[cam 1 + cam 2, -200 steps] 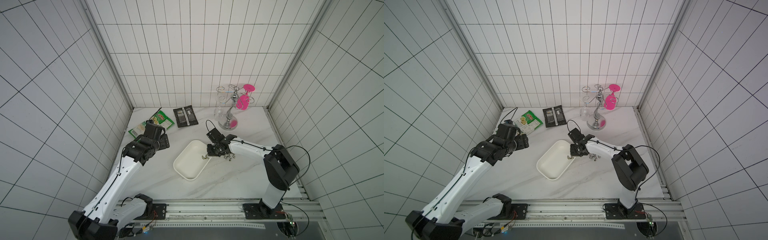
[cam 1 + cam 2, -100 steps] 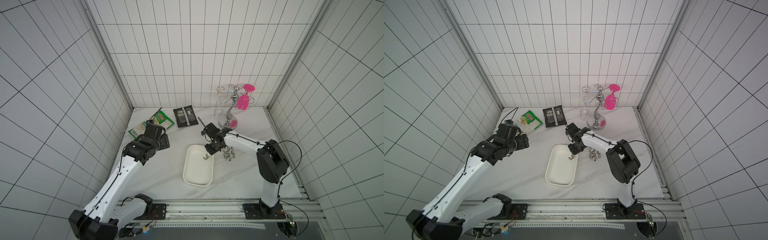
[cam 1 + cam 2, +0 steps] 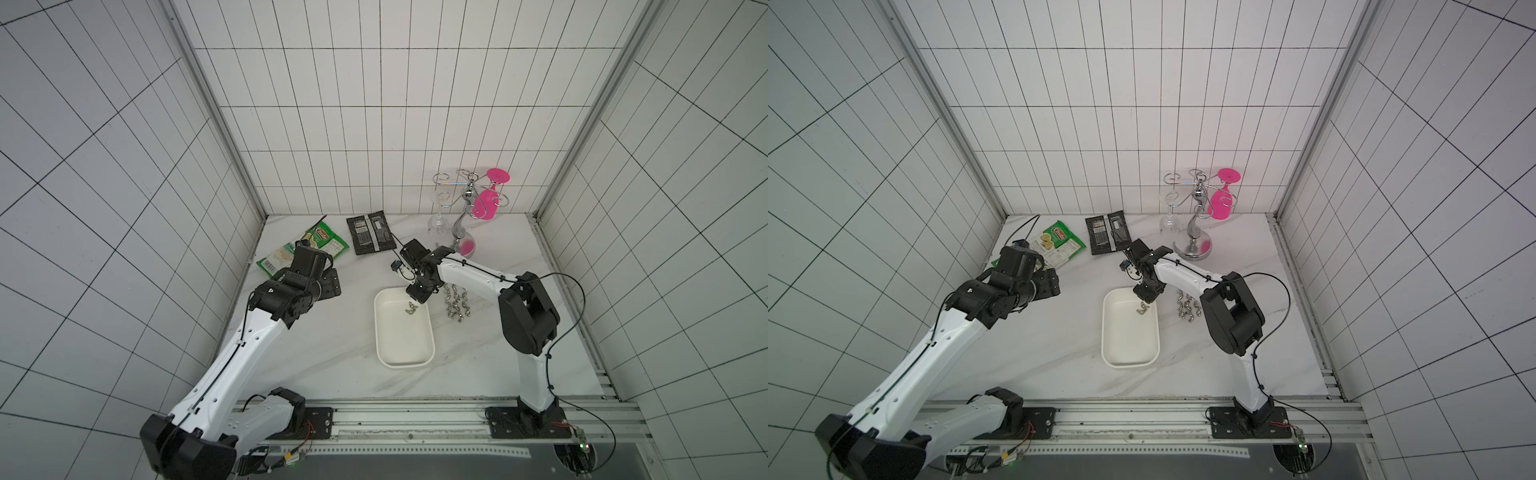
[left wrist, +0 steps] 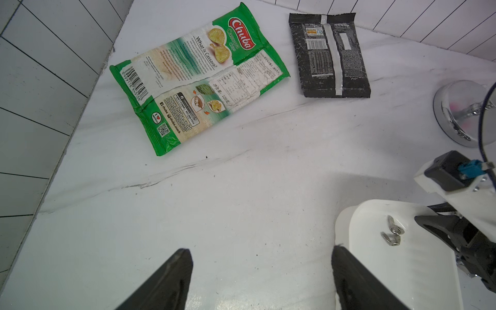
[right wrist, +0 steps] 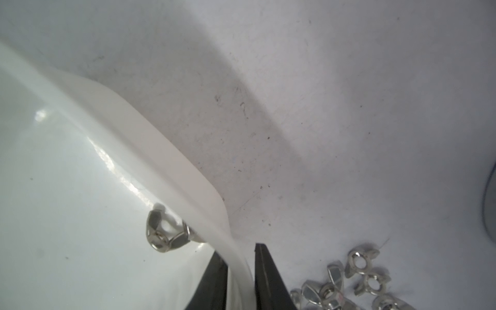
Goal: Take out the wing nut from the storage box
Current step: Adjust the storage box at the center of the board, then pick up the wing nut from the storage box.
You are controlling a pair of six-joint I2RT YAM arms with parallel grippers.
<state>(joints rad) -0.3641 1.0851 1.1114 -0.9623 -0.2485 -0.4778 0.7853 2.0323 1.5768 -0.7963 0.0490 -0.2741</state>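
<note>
Right wrist view, closest in: our right gripper (image 5: 240, 251) straddles the storage box (image 5: 166, 161) wall, jaws slightly parted with a sliver of gap outside, so we judge nothing is clamped. Just inside rest wing nuts (image 5: 161, 236), two by the left wrist view, yet to come out. Past the wall, loose wing nuts (image 5: 359, 271) lie on the table (image 5: 322, 107), already removed. Farthest, our left gripper (image 4: 260, 249) hangs wide open, empty.

Pose: left arm (image 3: 245, 353) extends forward and up from its base, with the left gripper (image 4: 264, 271) jaws spread wide. The right arm (image 3: 478, 278) is bent sharply at the elbow, forearm reaching inward, wrist pitched down. The right gripper (image 3: 419, 296) jaws are only narrowly parted.
</note>
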